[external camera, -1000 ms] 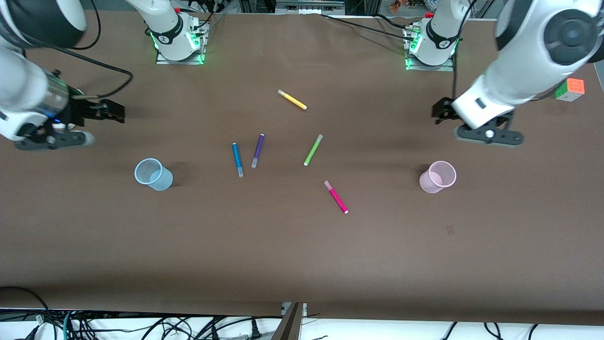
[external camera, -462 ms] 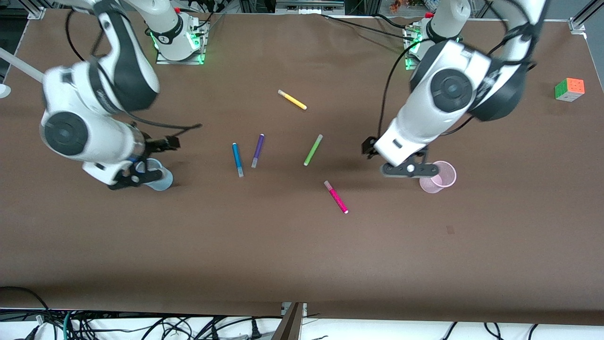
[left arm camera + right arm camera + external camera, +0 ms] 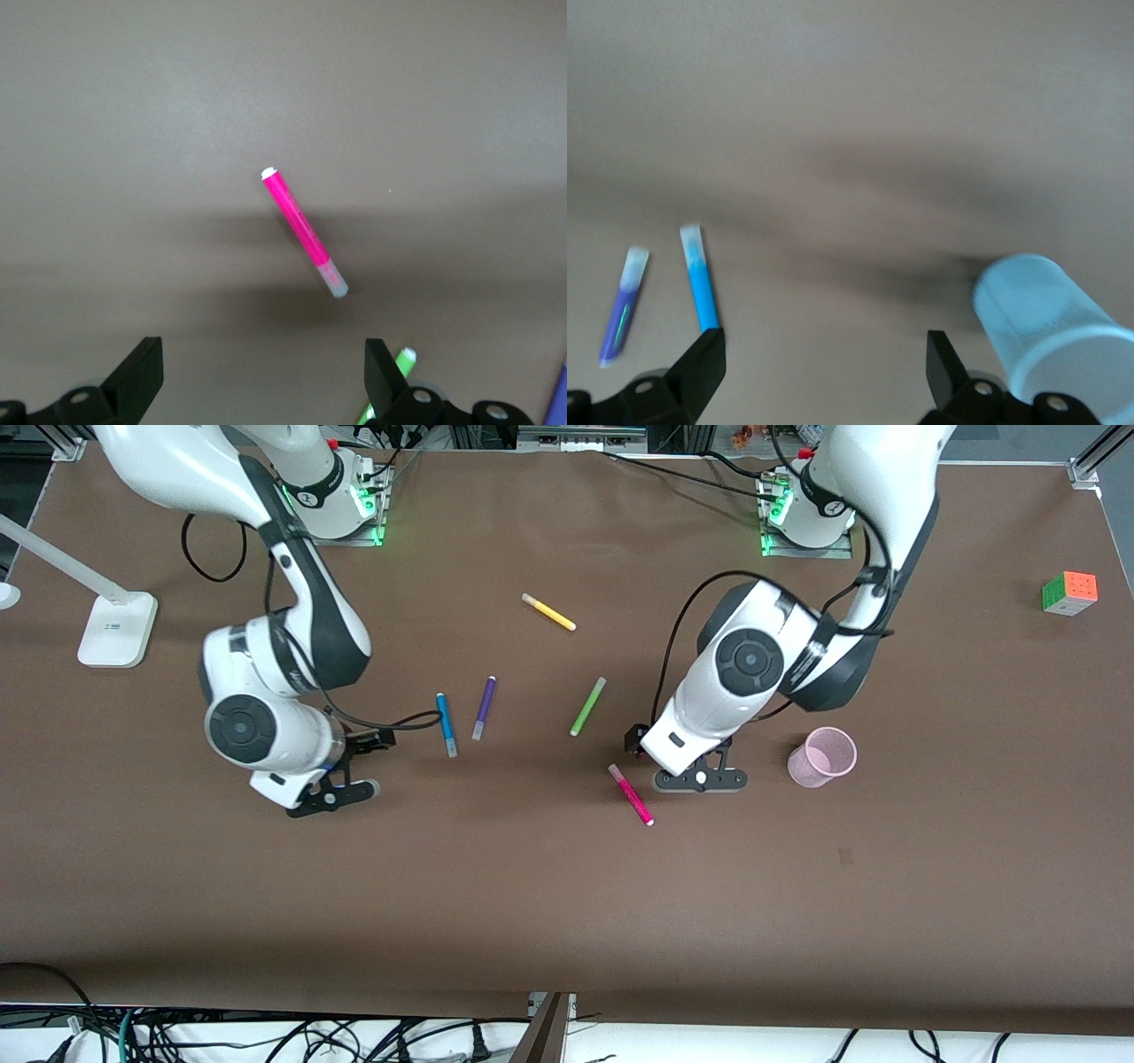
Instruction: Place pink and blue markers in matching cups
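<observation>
Left gripper (image 3: 700, 779): hanging over the middle of the table beside the pink marker, jaws spread wide, holding nothing; its fingers (image 3: 142, 372) are showing apart in the left wrist view.
Right gripper (image 3: 332, 797): hanging over the table toward the right arm's end, jaws spread wide, holding nothing; its fingers (image 3: 700, 363) are standing apart in the right wrist view.
Pink marker (image 3: 631, 794): lying flat near the table's middle, nearer the front edge than the other markers, apart from everything; also showing in the left wrist view (image 3: 304, 232).
Blue marker (image 3: 446, 724): lying flat mid-table, just beside the purple marker (image 3: 484, 708), not touching it.
Pink cup (image 3: 822, 757): sitting on the table toward the left arm's end, upright in the front view, well apart from the pink marker.
Blue cup (image 3: 1050, 332): showing only in the right wrist view, close by the right gripper; the right arm is hiding it in the front view.
Green marker (image 3: 587, 706): lying mid-table between the purple marker and the left gripper.
Yellow marker (image 3: 548, 612): lying nearer the back edge.
Cube (image 3: 1069, 592): sitting near the edge at the left arm's end.
Lamp base (image 3: 116, 631): standing near the edge at the right arm's end.
</observation>
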{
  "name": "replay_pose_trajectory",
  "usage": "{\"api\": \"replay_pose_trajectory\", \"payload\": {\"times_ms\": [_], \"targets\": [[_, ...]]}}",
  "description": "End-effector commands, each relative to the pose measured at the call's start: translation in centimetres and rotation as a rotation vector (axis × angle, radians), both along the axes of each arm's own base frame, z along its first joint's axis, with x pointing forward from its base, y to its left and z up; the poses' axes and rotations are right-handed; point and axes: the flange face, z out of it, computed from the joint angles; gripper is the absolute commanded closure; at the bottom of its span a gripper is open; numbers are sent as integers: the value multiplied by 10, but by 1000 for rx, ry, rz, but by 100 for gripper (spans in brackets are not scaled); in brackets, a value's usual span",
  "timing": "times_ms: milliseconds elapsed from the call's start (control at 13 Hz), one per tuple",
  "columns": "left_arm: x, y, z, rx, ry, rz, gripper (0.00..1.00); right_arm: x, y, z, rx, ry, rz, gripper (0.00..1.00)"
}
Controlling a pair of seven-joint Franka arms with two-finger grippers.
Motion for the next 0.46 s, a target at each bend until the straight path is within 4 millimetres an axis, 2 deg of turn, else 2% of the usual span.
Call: {"api": "replay_pose_trajectory", "payload": {"times_ms": [0,231,385], "targets": [[14,-9,-35,-20,-28,52,0,-29,31,-31,7,-46,-50,0],[12,-40,-67,-48,-24,188,0,-52,55,-73,12,-85,-80,0],[3,-51,-86,-27,31,425,0,-61,72,-90,14,-100,-86,0]]}}
